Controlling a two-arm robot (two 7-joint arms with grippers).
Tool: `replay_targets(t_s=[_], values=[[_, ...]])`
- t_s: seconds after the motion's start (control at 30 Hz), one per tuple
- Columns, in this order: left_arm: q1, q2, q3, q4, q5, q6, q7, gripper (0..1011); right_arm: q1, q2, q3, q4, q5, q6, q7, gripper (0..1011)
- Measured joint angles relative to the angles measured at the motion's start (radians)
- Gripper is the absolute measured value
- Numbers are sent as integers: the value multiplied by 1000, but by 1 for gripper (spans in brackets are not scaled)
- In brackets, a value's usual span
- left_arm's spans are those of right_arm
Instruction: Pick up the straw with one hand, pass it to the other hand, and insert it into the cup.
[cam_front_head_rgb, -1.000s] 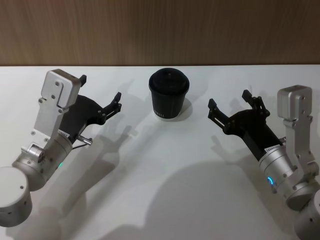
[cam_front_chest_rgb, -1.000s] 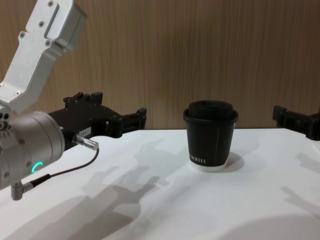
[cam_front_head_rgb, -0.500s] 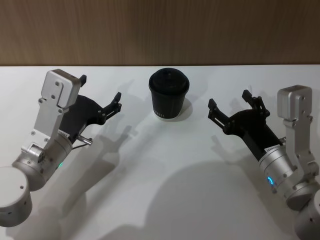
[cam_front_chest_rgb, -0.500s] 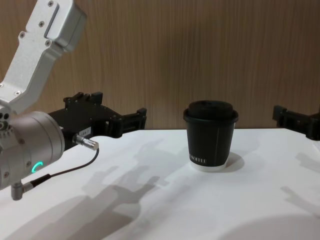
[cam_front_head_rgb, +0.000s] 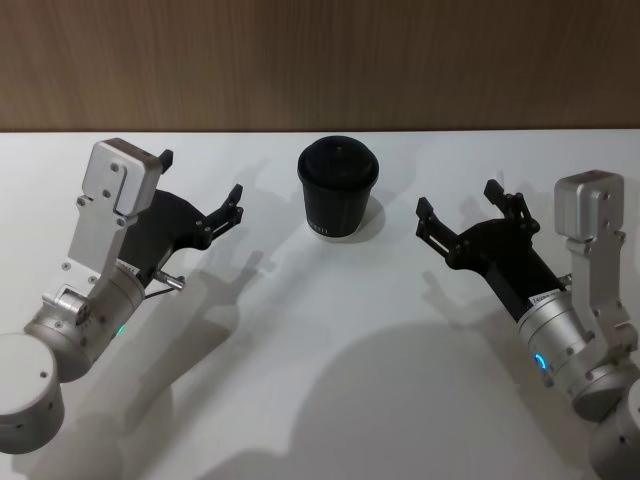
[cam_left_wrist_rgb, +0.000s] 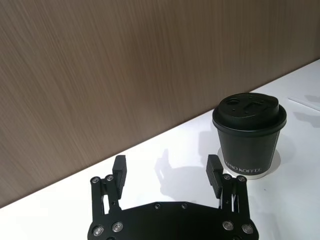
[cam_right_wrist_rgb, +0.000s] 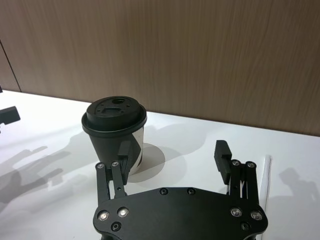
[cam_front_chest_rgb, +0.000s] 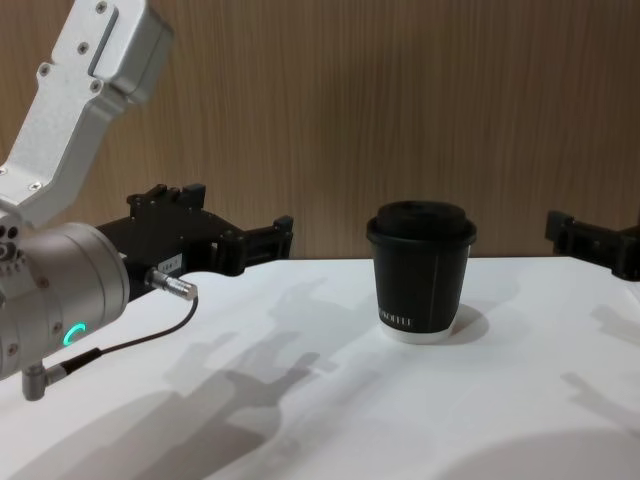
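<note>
Both released: left pincer (cam_front_head_rgb: 201, 175) and right pincer (cam_front_head_rgb: 458, 197) flank cup (cam_front_head_rgb: 338, 185) on surface (cam_front_head_rgb: 320, 330); straw (cam_right_wrist_rgb: 268, 172) lies near right pincer.

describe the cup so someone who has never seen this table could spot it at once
On the white table, near its far edge by the wooden wall, look between the left tool and the right tool. The cup stands there upright, touching neither. Unlike those angular black tools, it is round, with a domed lid, small white lettering and a white bottom edge.
</note>
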Motion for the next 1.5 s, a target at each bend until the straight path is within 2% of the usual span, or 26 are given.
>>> replay_targets(t_s=[0.63, 0.87, 1.2, 1.5], values=[[0, 0, 0, 0, 0, 0, 0, 1003, 0, 0, 0, 0, 0, 0, 0, 1001], [0, 0, 0, 0, 0, 0, 0, 1003, -1, -1, 5, 3, -13, 8, -10, 1001], [0, 0, 0, 0, 0, 0, 0, 1003, -1, -13, 25, 9, -46, 65, -68, 1001], [0, 0, 0, 0, 0, 0, 0, 1003, 0, -29, 47, 19, -53, 131, -105, 1001]])
